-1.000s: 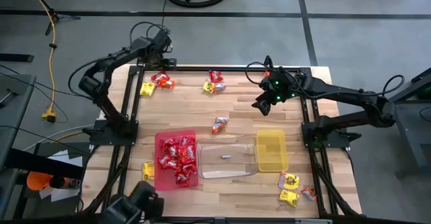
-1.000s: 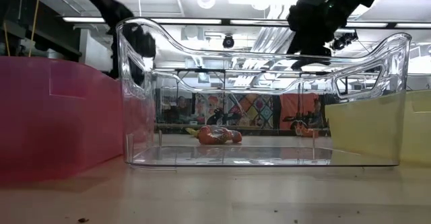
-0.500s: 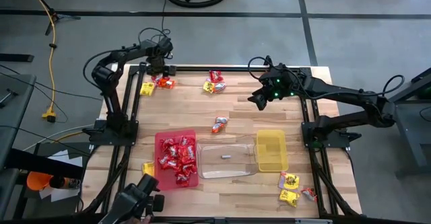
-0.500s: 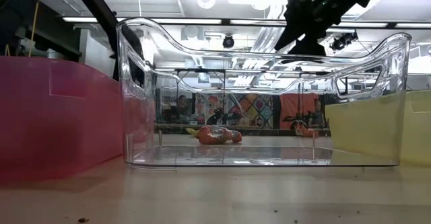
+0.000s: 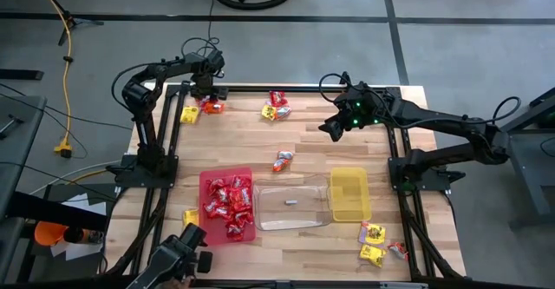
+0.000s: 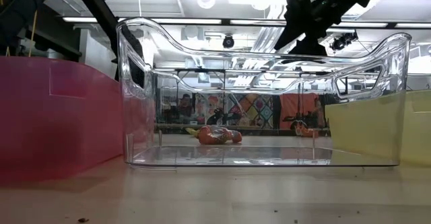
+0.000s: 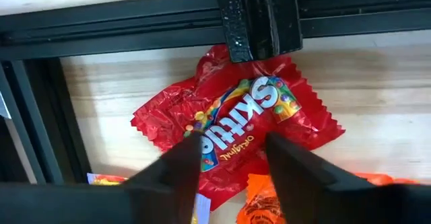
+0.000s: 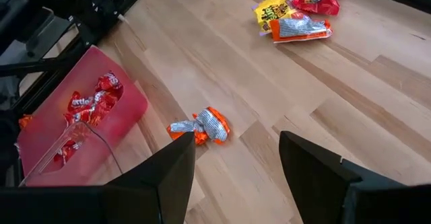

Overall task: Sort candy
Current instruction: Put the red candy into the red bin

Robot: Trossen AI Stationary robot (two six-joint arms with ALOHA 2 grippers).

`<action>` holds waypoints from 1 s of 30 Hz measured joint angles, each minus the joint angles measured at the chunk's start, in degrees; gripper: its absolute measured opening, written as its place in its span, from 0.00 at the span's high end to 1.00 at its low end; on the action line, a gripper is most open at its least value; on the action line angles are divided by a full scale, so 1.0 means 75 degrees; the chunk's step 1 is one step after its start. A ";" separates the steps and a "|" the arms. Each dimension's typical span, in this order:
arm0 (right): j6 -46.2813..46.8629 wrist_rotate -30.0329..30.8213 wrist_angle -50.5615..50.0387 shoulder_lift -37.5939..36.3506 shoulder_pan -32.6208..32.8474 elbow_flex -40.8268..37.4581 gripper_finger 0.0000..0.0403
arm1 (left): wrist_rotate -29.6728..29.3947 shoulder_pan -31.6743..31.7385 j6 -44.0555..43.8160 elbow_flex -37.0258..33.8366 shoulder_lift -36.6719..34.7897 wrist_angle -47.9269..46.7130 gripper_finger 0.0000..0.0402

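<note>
Since a second ago your left arm has brought the left gripper (image 7: 225,150) down over the red crinkled Skittles packet (image 7: 236,120) at the far left corner, right against the black frame rail (image 7: 135,19); its fingers straddle the packet, still apart and not yet pinching; the right gripper (image 8: 236,170) has drifted only slightly and hangs open above bare planks, with a silver-and-orange twisted candy (image 8: 202,126) on the wood ahead of it.

You have most of the red candy already piled in the red rectangular plastic tray (image 5: 205,181); the clear plastic tray (image 5: 299,220) holds almost nothing and the yellow plastic tray (image 5: 349,209) looks empty; loose packets remain at the far left corner, at the far middle edge (image 5: 277,105), mid-table, beside the red tray's near corner and at the near right corner (image 5: 375,244).

Watch the close, I'd say: an orange packet (image 7: 269,204) and a yellow one (image 7: 108,179) lie tucked against the red packet, so a squeeze could gather two colours at once; the foil is slick and flat, so the fingers may only pinch a crimped edge and let it slip in transit; the rail sits just beside the packet, so a low or skewed descent could knock a fingertip on the frame.
</note>
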 joint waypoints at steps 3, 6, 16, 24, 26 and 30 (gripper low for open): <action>-0.0004 0.0000 -0.0002 0.0000 0.0000 0.0000 0.48 | 0.0131 0.0006 0.0066 0.0000 0.0000 -0.0079 0.83; -0.0007 0.0000 0.0000 0.0000 0.0000 0.0000 0.48 | 0.0343 0.0015 0.0198 0.0000 -0.0033 -0.0120 0.97; -0.0101 -0.0003 -0.0001 0.0000 0.0000 0.0000 0.48 | 0.0952 0.0003 0.0540 -0.0032 -0.1084 -0.0147 1.00; -0.0284 -0.0006 0.0000 0.0000 0.0000 0.0003 0.48 | 0.0662 -0.0009 0.0759 -0.0020 -0.2418 -0.0081 1.00; -0.0284 -0.0006 0.0000 0.0000 0.0000 0.0003 0.48 | 0.0507 -0.0002 0.0861 -0.0020 -0.2470 -0.0078 1.00; -0.0284 -0.0006 0.0000 0.0000 0.0000 0.0003 0.48 | 0.0497 -0.0003 0.0858 -0.0020 -0.2226 -0.0067 1.00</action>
